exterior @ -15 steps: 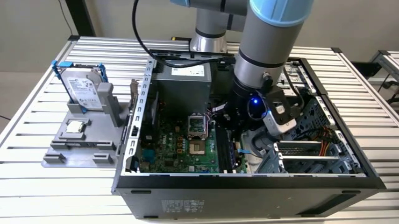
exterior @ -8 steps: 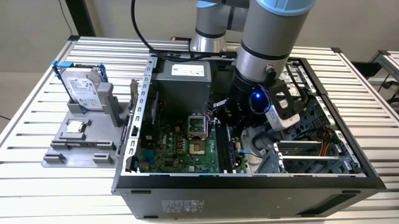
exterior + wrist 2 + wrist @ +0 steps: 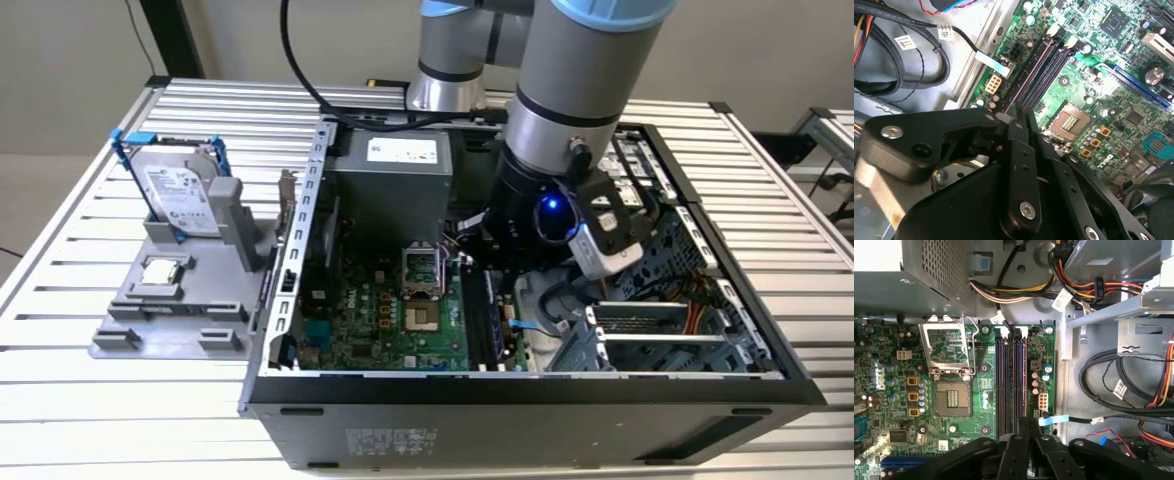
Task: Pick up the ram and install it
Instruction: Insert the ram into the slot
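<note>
I have the claw point(image 3: 1021, 432) lowered inside the open computer case point(image 3: 534, 385), right over the memory slots point(image 3: 1011, 377) on the green motherboard point(image 3: 914, 405). Its fingers point(image 3: 1021, 122) look pinched together on a thin edge, probably the ram, though I cannot tell for sure. The processor socket point(image 3: 951, 397) sits beside the slots.

We find no print that reads clearly. The white rectangular label point(image 3: 402, 150) on the grey metal power-supply box at 12 o'clock in the open case carries print too small to make out. Small white paper tags point(image 3: 1062, 299) on the black cables bear dark marks we cannot read. The pale sticker point(image 3: 174, 186) on the silver boxy drive at 9 o'clock is likewise unreadable.
</note>
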You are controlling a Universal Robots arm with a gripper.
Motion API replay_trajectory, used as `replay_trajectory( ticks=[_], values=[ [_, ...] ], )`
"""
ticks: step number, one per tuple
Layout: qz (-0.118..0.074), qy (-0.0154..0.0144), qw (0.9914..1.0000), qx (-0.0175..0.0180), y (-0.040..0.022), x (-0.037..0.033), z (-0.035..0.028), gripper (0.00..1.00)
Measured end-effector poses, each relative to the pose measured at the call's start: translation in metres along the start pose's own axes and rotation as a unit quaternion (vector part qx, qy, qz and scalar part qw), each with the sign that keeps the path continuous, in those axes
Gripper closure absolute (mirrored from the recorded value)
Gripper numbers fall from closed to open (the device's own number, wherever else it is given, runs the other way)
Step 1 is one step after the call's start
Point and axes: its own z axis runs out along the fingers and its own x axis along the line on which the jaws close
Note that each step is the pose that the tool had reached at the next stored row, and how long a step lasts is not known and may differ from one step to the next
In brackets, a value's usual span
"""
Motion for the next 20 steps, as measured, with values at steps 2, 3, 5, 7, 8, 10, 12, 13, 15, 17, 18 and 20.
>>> replay_trajectory(
  ticks=[2, 3, 5, 7, 8, 10, 12, 13, 15, 17, 18, 20],
  values=[
    [0.0, 0.0, 1.0, 0.0, 0.0, 0.0, -0.0003, 1.0],
    [0.0, 0.0, 1.0, 0.0, 0.0, 0.0, -0.0005, 1.0],
    [0.0, 0.0, 1.0, 0.0, -0.0001, 0.0, -0.0023, 1.0],
    [0.0, 0.0, 1.0, 0.0, -0.0001, 0.0, -0.0026, 1.0],
    [0.0, 0.0, 1.0, 0.0, -0.0001, 0.0, -0.0028, 1.0],
    [0.0, 0.0, 1.0, 0.0001, -0.0001, 0.0, -0.0035, 1.0],
    [0.0, 0.0, 1.0, 0.0, -0.0002, 0.0, -0.004, 1.0],
    [0.0, 0.0, 1.0, 0.0, -0.0002, 0.0, -0.0041, 1.0],
    [0.0, 0.0, 1.0, 0.0001, -0.0002, 0.0, -0.0045, 1.0],
    [0.0, 0.0, 1.0, 0.0, -0.0002, 0.0, -0.0048, 1.0],
    [0.0, 0.0, 1.0, 0.0, -0.0002, 0.0, -0.0049, 1.0],
    [0.0, 0.0, 1.0, 0.0, -0.0002, 0.0, -0.0053, 1.0]
  ],
)
